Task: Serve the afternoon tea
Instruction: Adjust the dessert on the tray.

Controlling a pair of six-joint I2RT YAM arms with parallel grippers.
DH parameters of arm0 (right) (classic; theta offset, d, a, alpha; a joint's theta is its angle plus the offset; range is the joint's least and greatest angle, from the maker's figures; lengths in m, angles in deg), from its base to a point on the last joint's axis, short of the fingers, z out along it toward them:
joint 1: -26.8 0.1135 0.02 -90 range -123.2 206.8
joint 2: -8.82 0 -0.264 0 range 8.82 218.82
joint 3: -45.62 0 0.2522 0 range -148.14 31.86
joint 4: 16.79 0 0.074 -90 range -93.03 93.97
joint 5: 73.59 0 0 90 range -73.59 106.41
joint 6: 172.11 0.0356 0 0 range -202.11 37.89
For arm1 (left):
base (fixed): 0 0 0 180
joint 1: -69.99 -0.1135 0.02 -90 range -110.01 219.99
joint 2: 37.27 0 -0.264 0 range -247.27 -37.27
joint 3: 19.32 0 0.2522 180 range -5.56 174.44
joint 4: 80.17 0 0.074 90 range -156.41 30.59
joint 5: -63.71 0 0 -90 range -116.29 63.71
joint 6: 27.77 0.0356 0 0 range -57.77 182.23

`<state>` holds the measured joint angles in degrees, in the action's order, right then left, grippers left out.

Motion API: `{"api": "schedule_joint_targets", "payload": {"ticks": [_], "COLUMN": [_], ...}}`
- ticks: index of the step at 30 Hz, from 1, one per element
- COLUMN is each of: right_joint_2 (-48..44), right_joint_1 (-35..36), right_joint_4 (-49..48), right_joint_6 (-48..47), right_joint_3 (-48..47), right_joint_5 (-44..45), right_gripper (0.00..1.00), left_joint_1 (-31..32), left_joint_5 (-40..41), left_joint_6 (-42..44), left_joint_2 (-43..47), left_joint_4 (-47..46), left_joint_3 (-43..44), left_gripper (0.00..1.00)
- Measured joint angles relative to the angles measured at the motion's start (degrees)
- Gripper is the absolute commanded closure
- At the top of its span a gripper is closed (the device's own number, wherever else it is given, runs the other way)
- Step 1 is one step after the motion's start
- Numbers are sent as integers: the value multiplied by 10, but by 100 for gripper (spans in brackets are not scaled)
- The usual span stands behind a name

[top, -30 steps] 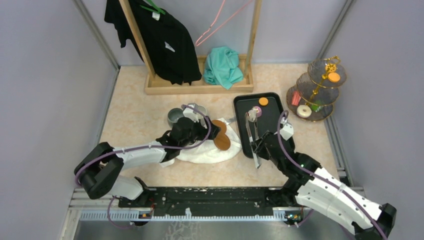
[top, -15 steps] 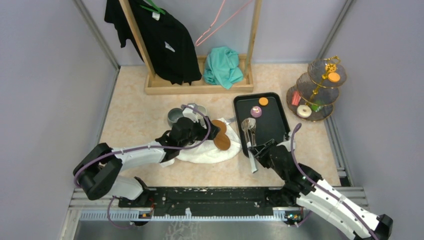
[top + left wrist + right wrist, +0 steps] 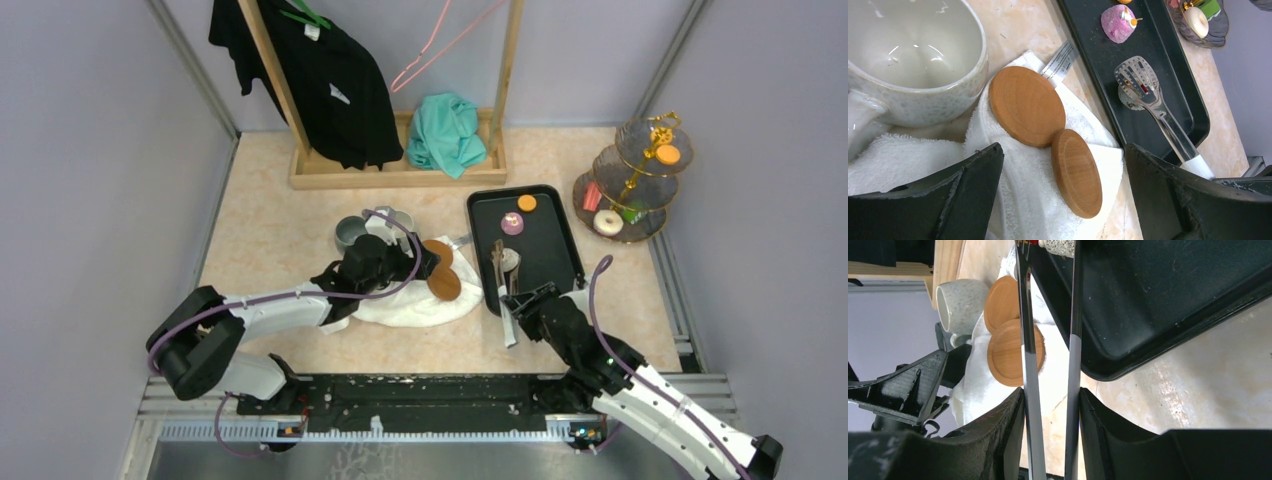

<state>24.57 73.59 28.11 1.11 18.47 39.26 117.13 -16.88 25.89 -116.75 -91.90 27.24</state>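
The glass three-tier stand [image 3: 630, 180] with gold frame stands at the far right and holds an orange disc, a white doughnut and red and green pieces. An orange disc [image 3: 526, 202] and a pink sweet [image 3: 512, 224] lie on the black tray [image 3: 560, 270]. The grey mug [image 3: 349, 234] stands left of the tray. My right gripper [image 3: 520, 305] is shut on the handles of the metal tongs [image 3: 1028, 340]. The tongs' tips [image 3: 1138, 80] rest on the tray over a small speckled piece. My left gripper [image 3: 1063, 150] is open above a white towel [image 3: 1013, 190].
Two round wooden coasters [image 3: 1027, 106] lie on the towel beside a speckled white mug [image 3: 913, 55]. A wooden clothes rack [image 3: 400, 170] with a black shirt and a teal cloth stands at the back. Grey walls close in on both sides.
My right arm has drawn the tongs back from the pink sweet toward the near end of the tray. The pink sweet stays on the tray. The left arm has barely moved.
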Motion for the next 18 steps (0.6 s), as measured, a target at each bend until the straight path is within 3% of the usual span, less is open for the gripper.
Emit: {"api": "schedule_joint_targets", "payload": {"ticks": [18], "right_joint_2": [-12], "right_joint_1": [0], "right_joint_4": [93], "right_joint_6": [-22], "right_joint_3": [-45], "right_joint_5": [30], "right_gripper": [58], "left_joint_1": [0], "left_joint_5": [-1], "left_joint_6": [0], "left_joint_2": [0], "left_joint_4": [0], "left_joint_3": [0], "left_gripper": [4]}}
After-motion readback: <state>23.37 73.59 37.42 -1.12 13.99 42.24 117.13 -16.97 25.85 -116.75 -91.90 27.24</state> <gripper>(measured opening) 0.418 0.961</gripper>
